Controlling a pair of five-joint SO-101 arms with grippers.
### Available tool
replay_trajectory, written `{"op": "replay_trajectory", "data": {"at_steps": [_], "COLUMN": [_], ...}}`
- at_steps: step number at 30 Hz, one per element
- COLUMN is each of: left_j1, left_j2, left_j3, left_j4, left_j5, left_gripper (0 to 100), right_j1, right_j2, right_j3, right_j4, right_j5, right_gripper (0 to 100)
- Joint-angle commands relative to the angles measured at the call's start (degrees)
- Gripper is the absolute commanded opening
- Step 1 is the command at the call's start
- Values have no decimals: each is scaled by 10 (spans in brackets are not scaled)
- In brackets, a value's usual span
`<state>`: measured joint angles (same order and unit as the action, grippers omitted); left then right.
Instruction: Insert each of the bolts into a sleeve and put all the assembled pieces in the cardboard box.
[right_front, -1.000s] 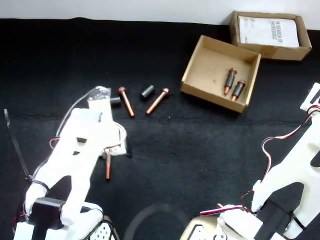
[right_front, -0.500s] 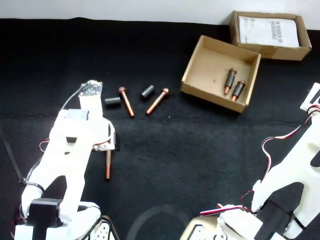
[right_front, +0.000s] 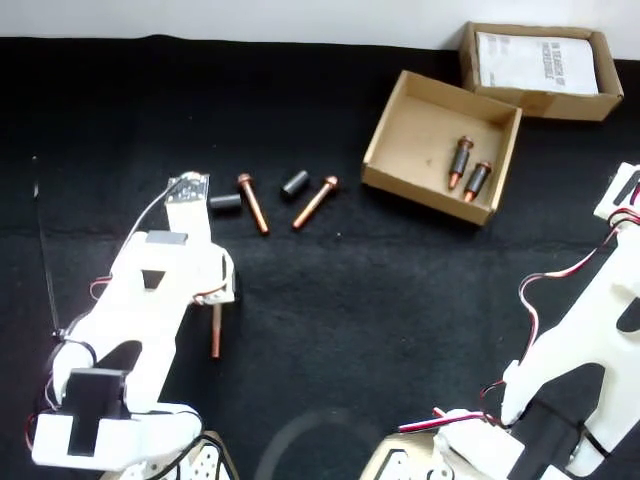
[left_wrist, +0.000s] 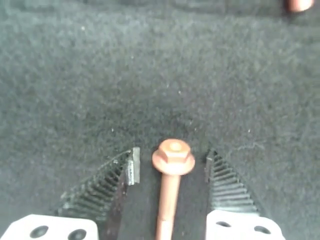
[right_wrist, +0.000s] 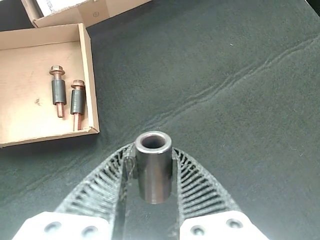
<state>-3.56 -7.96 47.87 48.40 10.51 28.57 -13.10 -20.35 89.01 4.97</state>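
Note:
A copper bolt (left_wrist: 170, 190) lies on the black mat between the fingers of my left gripper (left_wrist: 172, 164). The gripper is open, with a gap on each side of the bolt's hex head. From above, the shank of this bolt (right_front: 215, 335) sticks out from under the left arm. My right gripper (right_wrist: 152, 172) is shut on a dark sleeve (right_wrist: 153, 167), held upright above the mat. Two more bolts (right_front: 252, 203) (right_front: 314, 202) and two loose sleeves (right_front: 225, 202) (right_front: 295, 183) lie behind the left arm. The cardboard box (right_front: 400, 150) holds two assembled pieces (right_front: 461, 160) (right_front: 477, 180).
A second cardboard box (right_front: 590, 100) with a printed sheet stands at the back right, touching the first. The right arm (right_front: 590, 320) rises along the right edge. Black mat stretches bare between the two arms.
The left arm swung slightly to the left and settled over the near bolt, which has not moved. The right arm barely shifted.

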Motion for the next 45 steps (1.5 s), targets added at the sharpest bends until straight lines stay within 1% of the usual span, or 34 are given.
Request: {"op": "replay_trajectory", "data": {"at_steps": [1,3,5,7,15,19,25,29,35,39,41,42,45], "left_j1": [1,2,2,2,3,1,4,5,5,15,20,20,33], "left_j2": [2,1,-2,-2,-4,-17,-116,-215,-356,-433,-473,-495,-562], "left_j3": [0,0,1,1,-2,-28,-71,-94,-78,-33,7,29,103], "left_j4": [-21,-22,-19,-19,-18,-18,-21,-25,-105,-164,-199,-222,-303], "left_j5": [1,0,0,0,0,0,0,-4,-7,-66,-108,-129,-166], "left_gripper": [98,0,22,7,9,9,9,9,9,9,9,9,9], "right_j1": [0,4,11,14,9,-15,-113,-211,-360,-436,-468,-481,-509], "right_j2": [-28,-28,-28,-25,-23,-23,-29,-29,-24,-23,-23,-22,-22], "right_j3": [36,56,68,72,72,90,208,284,355,375,377,381,398], "right_j4": [-33,-38,-40,-41,-40,-39,-80,-137,-222,-260,-278,-298,-358], "right_j5": [-5,-5,-5,-5,-5,-5,-5,-1,0,7,46,60,60], "right_gripper": [8,8,8,8,8,8,8,8,8,8,8,8,8]}}
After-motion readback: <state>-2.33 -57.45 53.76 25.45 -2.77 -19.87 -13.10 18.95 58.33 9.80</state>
